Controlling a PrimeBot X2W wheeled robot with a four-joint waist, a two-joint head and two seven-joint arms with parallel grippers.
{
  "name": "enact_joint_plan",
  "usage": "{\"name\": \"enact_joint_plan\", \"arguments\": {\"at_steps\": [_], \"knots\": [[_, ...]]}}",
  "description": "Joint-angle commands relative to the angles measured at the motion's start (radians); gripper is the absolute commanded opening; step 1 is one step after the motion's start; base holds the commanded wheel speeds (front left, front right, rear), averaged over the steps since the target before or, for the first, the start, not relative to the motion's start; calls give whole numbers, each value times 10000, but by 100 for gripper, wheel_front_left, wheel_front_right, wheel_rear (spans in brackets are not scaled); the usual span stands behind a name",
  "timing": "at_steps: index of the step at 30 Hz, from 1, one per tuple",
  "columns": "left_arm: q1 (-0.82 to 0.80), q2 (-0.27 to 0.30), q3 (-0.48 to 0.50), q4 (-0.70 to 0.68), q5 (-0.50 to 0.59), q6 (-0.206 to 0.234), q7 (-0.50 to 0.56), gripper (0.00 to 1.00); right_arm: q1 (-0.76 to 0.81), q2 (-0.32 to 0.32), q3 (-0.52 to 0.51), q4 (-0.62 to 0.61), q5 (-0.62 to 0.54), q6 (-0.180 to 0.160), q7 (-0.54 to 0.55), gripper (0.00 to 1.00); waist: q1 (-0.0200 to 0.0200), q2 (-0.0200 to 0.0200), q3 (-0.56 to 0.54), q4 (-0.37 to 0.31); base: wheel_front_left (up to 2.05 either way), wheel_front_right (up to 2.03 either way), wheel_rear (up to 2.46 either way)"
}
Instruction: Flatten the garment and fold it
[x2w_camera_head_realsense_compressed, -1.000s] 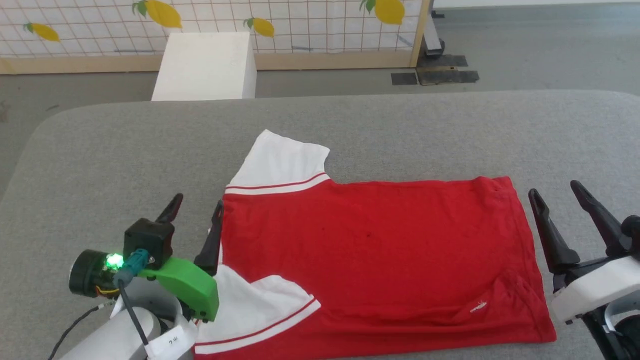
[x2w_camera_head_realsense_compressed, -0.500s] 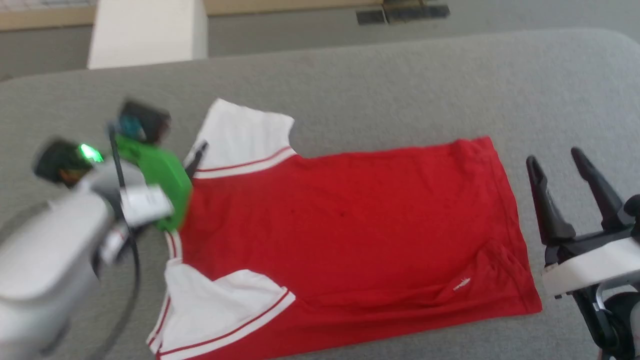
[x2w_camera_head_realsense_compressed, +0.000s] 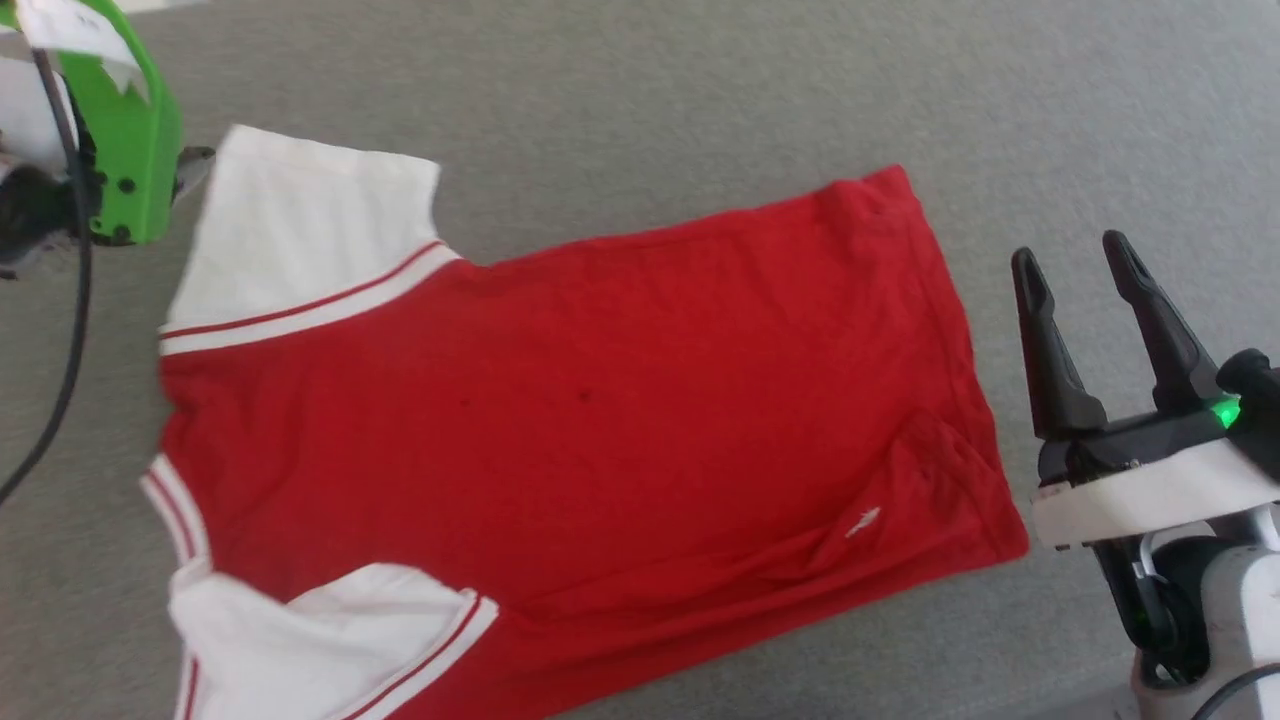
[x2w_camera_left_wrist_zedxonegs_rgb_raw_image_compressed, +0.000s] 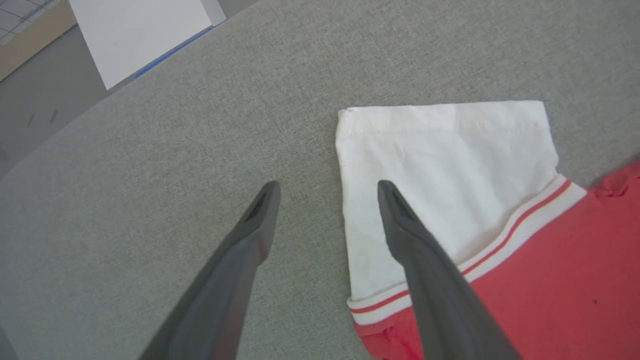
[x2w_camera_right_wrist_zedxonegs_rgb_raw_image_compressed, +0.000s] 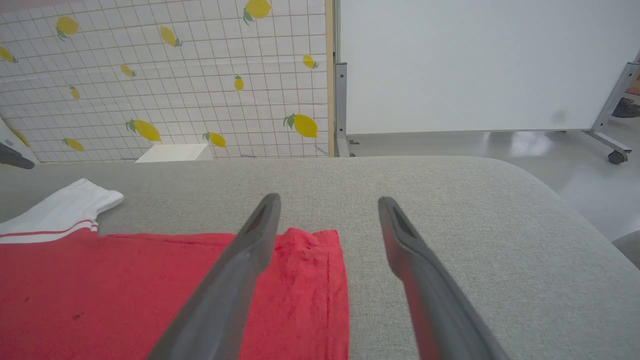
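I see one red garment (x2w_camera_head_realsense_compressed: 580, 420) with two white sleeves (x2w_camera_head_realsense_compressed: 300, 230), flat on the grey table (x2w_camera_head_realsense_compressed: 650, 90). My two grippers are both spread, holding nothing: left gripper (x2w_camera_left_wrist_zedxonegs_rgb_raw_image_compressed: 327, 184) over one sleeve's edge, right gripper (x2w_camera_head_realsense_compressed: 1070, 248) beside the hem.

Bright, even light covers the desk (x2w_camera_right_wrist_zedxonegs_rgb_raw_image_compressed: 450, 200) — soft, with no hard shadows. Off to the right of the left tool (x2w_camera_left_wrist_zedxonegs_rgb_raw_image_compressed: 327, 184), the garment (x2w_camera_left_wrist_zedxonegs_rgb_raw_image_compressed: 450, 165) throws only a small dim patch under its edge. The dark fingers (x2w_camera_left_wrist_zedxonegs_rgb_raw_image_compressed: 235, 270) blur close to both wrist lenses. Ahead of the right tool (x2w_camera_right_wrist_zedxonegs_rgb_raw_image_compressed: 327, 197), the wide lens bows the desk's far edge, and beyond it the floor (x2w_camera_right_wrist_zedxonegs_rgb_raw_image_compressed: 500, 142) shines with pale glare. Behind the left tool, the green mount (x2w_camera_head_realsense_compressed: 130, 150) looks slightly smeared in the head view — the red fades pinkish in the wrist views.
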Motion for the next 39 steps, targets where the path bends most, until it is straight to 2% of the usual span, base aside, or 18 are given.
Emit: {"name": "enact_joint_plan", "arguments": {"at_steps": [1,6,13,18,19,22,28,34,39], "knots": [[-281,98,51,61,-116,-63,255,100,-201,70,46,61,-26,-13,-119,100,-2,-1,799,-786,0,0,0],[-639,213,23,94,-151,-12,845,100,-304,198,113,199,-51,-13,-308,100,-2,-1,1057,-931,0,0,0],[-802,443,-172,260,316,246,966,100,-351,309,180,241,-96,-13,-407,100,-2,-1,1340,-1000,0,0,0],[-658,448,-173,401,118,363,1188,100,-354,317,161,209,-110,-13,-387,100,-2,-1,1467,-985,0,0,0],[-551,399,-162,397,-135,361,1436,0,-332,313,109,201,-132,-13,-370,100,-2,-1,1494,-931,0,0,0],[-430,328,-140,261,-368,382,1588,0,-296,309,23,208,-184,-13,-322,100,-2,-1,1442,-808,0,0,0],[-279,43,-71,112,-140,278,449,0,-364,-79,-68,253,-216,-13,56,100,-2,-1,890,-356,0,0,0],[9,-421,-247,238,624,67,-1498,0,-480,-1021,-50,147,119,-13,858,100,-2,-1,11,340,0,0,0],[674,-932,-131,46,480,11,-2852,0,-614,-2105,145,317,486,-13,2485,100,-2,-1,-598,989,0,0,0]]}}
